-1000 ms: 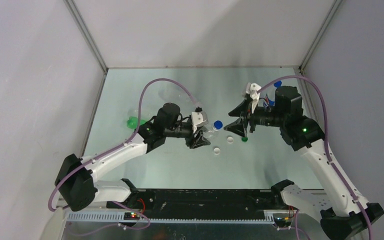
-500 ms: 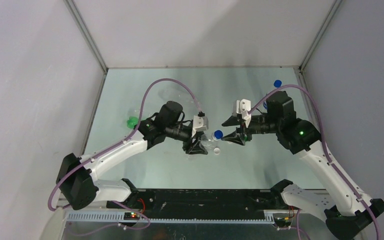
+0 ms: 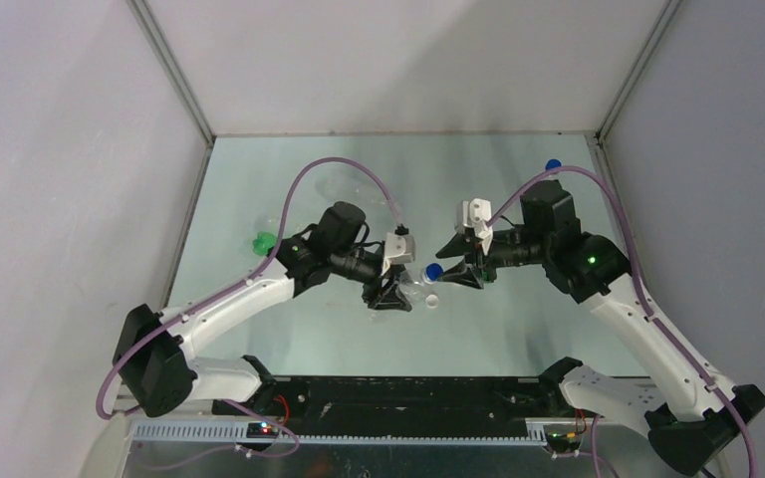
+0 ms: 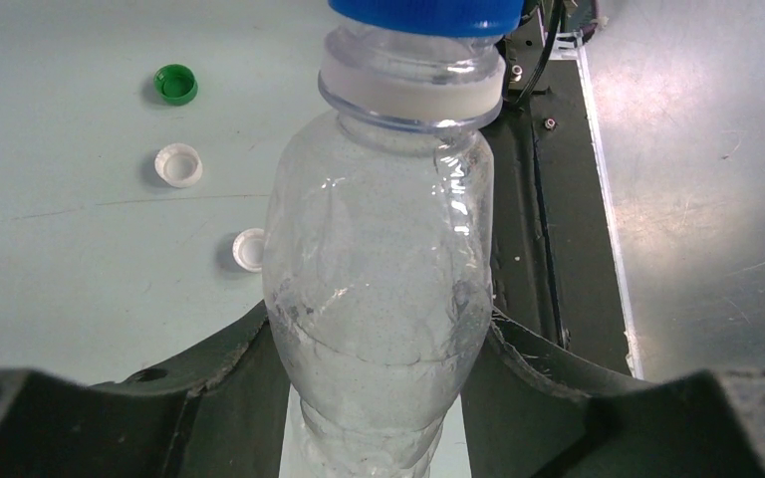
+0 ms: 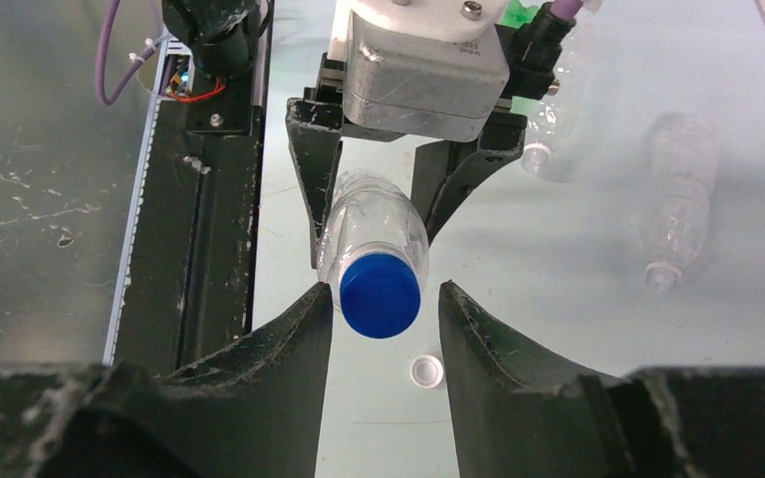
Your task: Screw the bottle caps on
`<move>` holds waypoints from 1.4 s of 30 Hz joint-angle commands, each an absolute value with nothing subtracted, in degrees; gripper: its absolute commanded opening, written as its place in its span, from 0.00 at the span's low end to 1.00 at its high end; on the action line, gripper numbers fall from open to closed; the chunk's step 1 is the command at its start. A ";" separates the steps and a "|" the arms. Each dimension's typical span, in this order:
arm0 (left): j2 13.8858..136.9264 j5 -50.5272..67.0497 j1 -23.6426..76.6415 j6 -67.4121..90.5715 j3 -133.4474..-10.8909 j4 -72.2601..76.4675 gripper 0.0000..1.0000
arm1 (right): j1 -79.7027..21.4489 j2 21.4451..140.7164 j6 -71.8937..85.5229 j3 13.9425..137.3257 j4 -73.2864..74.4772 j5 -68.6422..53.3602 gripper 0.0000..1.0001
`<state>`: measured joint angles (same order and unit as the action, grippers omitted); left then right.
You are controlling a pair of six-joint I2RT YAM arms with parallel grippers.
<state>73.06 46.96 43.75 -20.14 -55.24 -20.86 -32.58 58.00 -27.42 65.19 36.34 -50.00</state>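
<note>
Over the last second the right arm has shifted only slightly, staying close to the left arm. The right claw (image 5: 383,299) now brackets the blue cap (image 5: 381,295) sitting on the neck of the clear bottle (image 4: 379,329). A second ago that claw was already close to the cap.

The left claw (image 3: 390,289) stays clamped on the bottle's body, holding it tilted off the surface near the middle, neck pointing at the right arm. In the right wrist view the right claw's fingers stand apart on either side of the cap: one is just beside it or touching, while the other shows a gap — so the cap is not gripped yet.

The approach looks finished, and the likely next step is pinching the cap and twisting it down. How far it is already threaded cannot be told.

Two white caps (image 4: 178,165) and a green cap (image 4: 175,84) lie loose beside the bottle, and a green bottle (image 3: 264,242) waits at the left — most of the task remains.
</note>
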 commanded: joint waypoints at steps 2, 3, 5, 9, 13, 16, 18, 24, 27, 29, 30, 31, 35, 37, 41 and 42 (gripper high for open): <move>72.79 48.73 43.62 -21.65 -58.37 -20.69 0.28 | -33.51 58.88 -27.42 65.92 35.46 -50.90 0.46; 72.74 48.67 43.65 -21.67 -58.43 -20.79 0.28 | -33.58 59.06 -27.46 65.97 35.50 -50.96 0.45; 72.71 48.68 43.61 -21.63 -58.44 -20.81 0.28 | -33.80 59.26 -27.55 65.93 35.69 -50.97 0.45; 72.63 48.35 43.72 -21.63 -58.67 -20.96 0.28 | -34.05 59.83 -27.33 65.92 36.25 -50.66 0.37; 72.10 43.56 44.24 -21.59 -58.79 -20.30 0.27 | -34.41 60.29 -24.96 65.94 35.88 -50.09 0.17; 70.26 36.81 45.17 -20.16 -58.16 -16.71 0.26 | -35.05 61.00 -21.86 65.93 35.76 -47.19 0.06; 68.60 30.51 46.05 -18.47 -57.07 -12.59 0.26 | -35.64 61.80 -17.95 65.95 35.65 -43.58 0.00; 64.25 -2.63 54.38 -21.85 -50.71 0.84 0.26 | -36.72 65.36 8.00 65.93 31.79 -25.94 0.00; 65.27 -26.06 63.50 -31.48 -46.95 11.73 0.26 | -36.09 67.40 27.76 65.92 31.67 -15.26 0.00; 67.87 -35.02 67.02 -37.49 -45.53 20.95 0.26 | -35.05 69.39 37.24 65.93 31.59 -13.78 0.00; 68.83 -38.88 68.37 -40.53 -45.07 22.65 0.26 | -34.58 69.72 41.72 65.92 31.10 -13.75 0.00; 70.58 -40.18 68.73 -41.75 -44.90 24.82 0.26 | -34.39 69.99 43.18 65.96 30.58 -14.20 0.00; 72.07 -40.57 68.89 -41.24 -44.96 21.44 0.27 | -33.68 68.66 45.75 65.92 26.47 -15.57 0.00; 71.42 -38.79 68.29 -38.62 -45.11 17.48 0.27 | -32.63 67.58 44.85 65.92 25.98 -16.13 0.06; 68.76 -30.48 65.95 -33.46 -45.44 7.52 0.27 | -29.84 65.26 40.02 65.93 25.29 -20.10 0.34; 67.66 -25.99 64.52 -32.55 -45.59 5.87 0.27 | -29.26 64.76 36.68 65.92 24.86 -20.95 0.42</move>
